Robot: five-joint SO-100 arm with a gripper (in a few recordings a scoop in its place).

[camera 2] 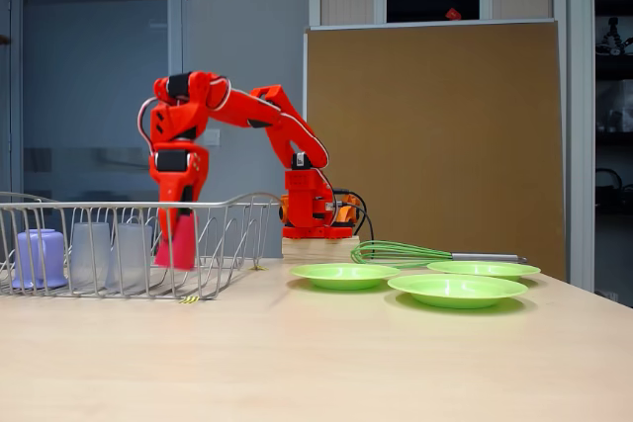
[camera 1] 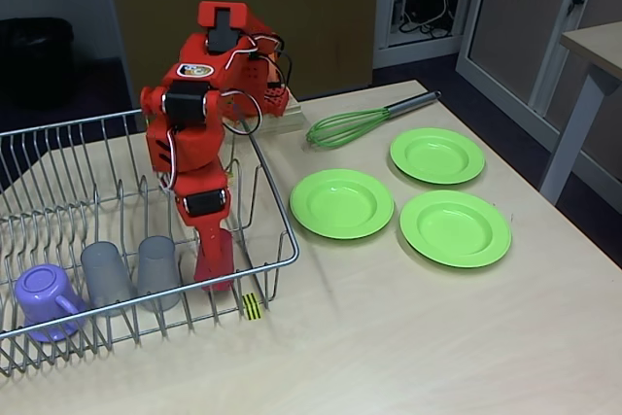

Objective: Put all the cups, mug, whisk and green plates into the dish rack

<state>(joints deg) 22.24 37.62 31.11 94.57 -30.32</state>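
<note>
— Reaching down into the dish rack (camera 1: 277, 230), tool (camera 1: 215, 274) clamped on the red cup (camera 2: 178, 244)?
— No, letting go of it. Mug (camera 1: 44, 300) and grey cups (camera 1: 131, 272) racked alongside; whisk (camera 1: 364, 121), green plates (camera 1: 342, 203) out on desk (camera 1: 408, 337).

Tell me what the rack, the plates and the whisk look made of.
Rack: thin silver wire, shiny, likely metal.
Plates: lime green, opaque, smooth with soft glare, likely plastic.
Whisk: green loops, perhaps coated wire or silicone; handle grey with a sheen, probably metal.
</note>
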